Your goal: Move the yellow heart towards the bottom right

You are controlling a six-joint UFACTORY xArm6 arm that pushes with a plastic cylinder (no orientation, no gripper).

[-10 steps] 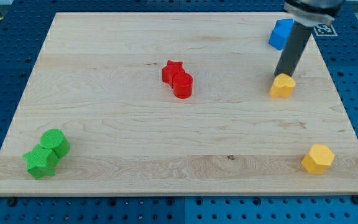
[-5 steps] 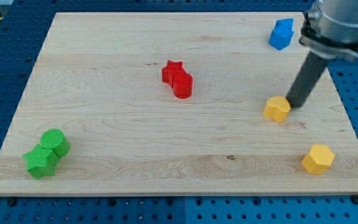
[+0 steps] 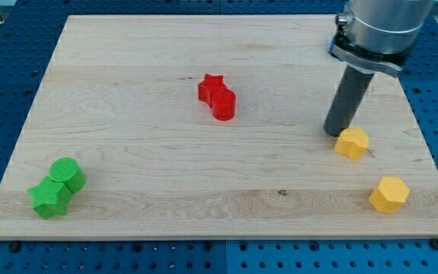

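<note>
bright even light, soft shadows, sharp

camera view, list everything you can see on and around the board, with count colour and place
yellow heart: 1, yellow, right part of the board, just to the lower right of my tip
yellow hexagon block: 1, yellow, near the board's bottom right corner
red star: 1, red, upper middle, touching the red cylinder
red cylinder: 1, red, just to the lower right of the star
green cylinder: 1, green, bottom left
green star: 1, green, bottom left, against the green cylinder
wooden board: 1, light wood, fills the view
blue pegboard table: 1, blue, around the board
my tip: 1, dark rod end, at the heart's upper left edge
</note>
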